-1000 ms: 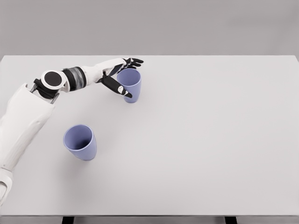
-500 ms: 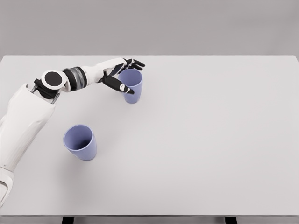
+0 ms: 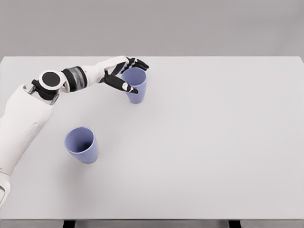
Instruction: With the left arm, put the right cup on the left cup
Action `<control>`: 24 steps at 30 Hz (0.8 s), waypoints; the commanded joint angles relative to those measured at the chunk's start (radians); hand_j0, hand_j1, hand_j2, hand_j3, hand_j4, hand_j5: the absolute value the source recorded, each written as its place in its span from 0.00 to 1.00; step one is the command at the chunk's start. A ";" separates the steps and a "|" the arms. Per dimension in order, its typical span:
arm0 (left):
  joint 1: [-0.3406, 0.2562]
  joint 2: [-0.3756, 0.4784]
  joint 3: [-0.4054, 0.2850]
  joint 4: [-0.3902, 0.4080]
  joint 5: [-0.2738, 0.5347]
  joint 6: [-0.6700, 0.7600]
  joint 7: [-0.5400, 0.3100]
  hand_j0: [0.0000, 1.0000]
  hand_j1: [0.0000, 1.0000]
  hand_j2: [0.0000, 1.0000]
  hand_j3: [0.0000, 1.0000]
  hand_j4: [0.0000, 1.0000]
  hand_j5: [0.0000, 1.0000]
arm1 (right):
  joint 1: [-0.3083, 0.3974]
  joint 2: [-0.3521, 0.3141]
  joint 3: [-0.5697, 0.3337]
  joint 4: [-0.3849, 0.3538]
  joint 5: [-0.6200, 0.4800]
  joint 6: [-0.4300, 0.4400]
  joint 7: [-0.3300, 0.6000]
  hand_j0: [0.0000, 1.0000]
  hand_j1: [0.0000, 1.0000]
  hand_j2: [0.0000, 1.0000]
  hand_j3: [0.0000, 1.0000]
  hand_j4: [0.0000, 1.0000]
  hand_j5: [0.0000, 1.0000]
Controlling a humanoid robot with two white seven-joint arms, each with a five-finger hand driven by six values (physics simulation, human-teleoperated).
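Note:
Two blue-violet cups are on the white table [image 3: 213, 142]. The right cup [image 3: 137, 93] is upright at the far left-centre of the head view. My left hand [image 3: 137, 77] is shut on it near the rim, thumb across the front and black fingers [image 3: 139, 63] behind. Its base looks slightly above the table, though the gap is hard to judge. The left cup [image 3: 82, 145] stands free nearer to me, upright, its opening facing up. It is well below and left of the held cup.
My white left arm [image 3: 28, 114] runs from the lower left edge up to the hand. The table's far edge lies just behind the held cup. Dark table legs [image 3: 69, 223] show under the front edge.
The left hand has carried the right cup slightly to the right and upward over the last second. The left cup has not moved.

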 commanded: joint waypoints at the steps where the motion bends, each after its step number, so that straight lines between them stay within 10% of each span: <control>1: 0.000 0.017 0.000 -0.025 0.028 0.001 0.000 0.73 0.73 0.73 0.73 0.73 0.73 | 0.000 0.000 0.000 0.000 0.000 0.000 0.000 1.00 1.00 1.00 1.00 1.00 1.00; 24: 0.046 0.195 -0.005 -0.257 0.167 0.001 0.000 0.73 0.73 0.73 0.73 0.73 0.73 | 0.000 0.000 0.000 0.000 0.000 -0.002 0.000 1.00 1.00 1.00 1.00 1.00 1.00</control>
